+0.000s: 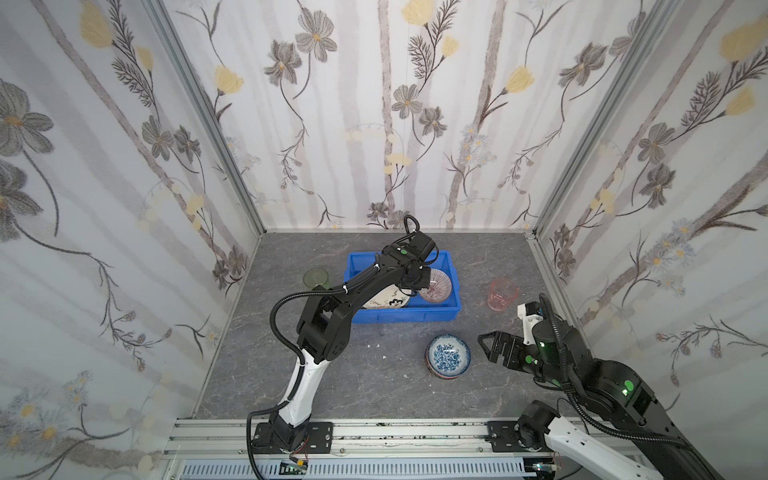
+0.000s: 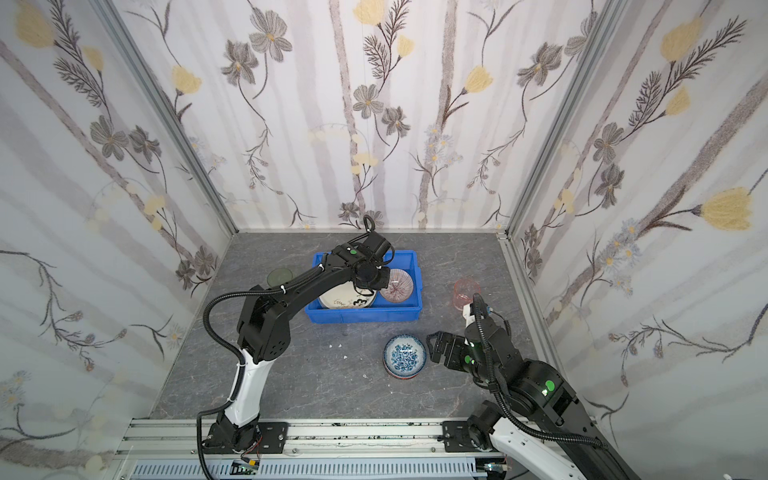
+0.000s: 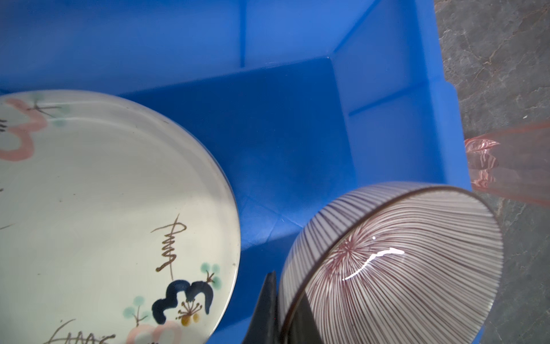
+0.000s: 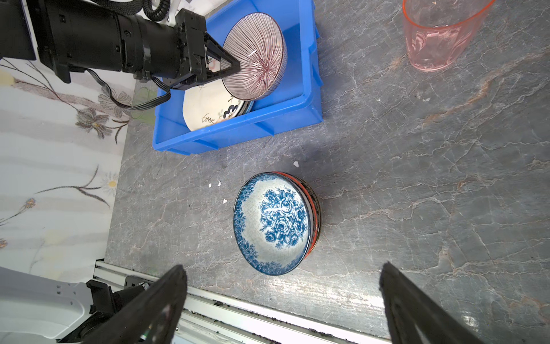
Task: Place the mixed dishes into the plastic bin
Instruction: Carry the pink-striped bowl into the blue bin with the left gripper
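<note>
Three walls (image 1: 395, 124) close the scene at left, far and right, papered in pale grey stripes with grey and yellow flowers. Aluminium posts (image 1: 208, 124) stand at the two far corners. The floor (image 1: 332, 386) is dark grey, stone-like, with pale veins and a few white chips (image 4: 295, 163). An aluminium rail (image 1: 415, 434) runs along the near edge. The light is soft and even.

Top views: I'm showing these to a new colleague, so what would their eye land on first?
The bright blue bin at the back of the table stands out, with the left gripper holding a striped bowl tilted over it beside a cream plate. Nearer the front, a blue-and-white bowl sits with the right gripper open beside it. A pink cup stands right of the bin, a green cup left.
</note>
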{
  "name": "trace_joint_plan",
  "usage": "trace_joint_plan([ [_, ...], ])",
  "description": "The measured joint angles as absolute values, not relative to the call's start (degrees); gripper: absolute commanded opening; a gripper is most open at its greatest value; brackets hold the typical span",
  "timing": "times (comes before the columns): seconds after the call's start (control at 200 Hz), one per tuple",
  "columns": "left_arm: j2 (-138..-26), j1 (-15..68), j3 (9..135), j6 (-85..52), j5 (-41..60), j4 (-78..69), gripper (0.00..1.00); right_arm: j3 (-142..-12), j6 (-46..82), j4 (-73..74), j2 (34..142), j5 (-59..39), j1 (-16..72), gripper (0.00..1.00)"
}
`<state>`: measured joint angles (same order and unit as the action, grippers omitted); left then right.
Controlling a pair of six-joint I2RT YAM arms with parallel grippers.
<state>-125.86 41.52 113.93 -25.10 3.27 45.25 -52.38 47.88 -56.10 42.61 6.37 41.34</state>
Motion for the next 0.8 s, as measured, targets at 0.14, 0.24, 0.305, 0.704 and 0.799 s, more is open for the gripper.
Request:
trace_joint_plan([
  [0.14, -127.85, 41.32, 114.54, -25.02, 3.75, 45.23, 0.00, -51.66, 47.64, -55.99, 42.78, 6.39, 41.36, 1.00],
  [0.24, -128.64, 41.30, 114.54, -25.02, 4.32, 45.30, 0.00, -51.16, 47.64, -55.94, 42.78, 6.44, 41.34, 1.00],
  [0.305, -128.92, 41.32, 114.54, -25.04, 4.75, 45.28, 0.00, -50.87, 47.55, -55.92, 42.78, 6.61, 41.34, 1.00],
  [0.704, -131.39, 42.15, 114.52, -25.47, 6.24, 45.19, 0.00, -49.93, 47.24, -55.83, 43.79, 7.03, 41.17, 1.00],
  [0.799, -131.72, 42.15, 114.52, -25.50, 6.24, 45.19, 0.00, -49.93, 47.20, -55.83, 44.01, 7.07, 41.12, 1.00],
])
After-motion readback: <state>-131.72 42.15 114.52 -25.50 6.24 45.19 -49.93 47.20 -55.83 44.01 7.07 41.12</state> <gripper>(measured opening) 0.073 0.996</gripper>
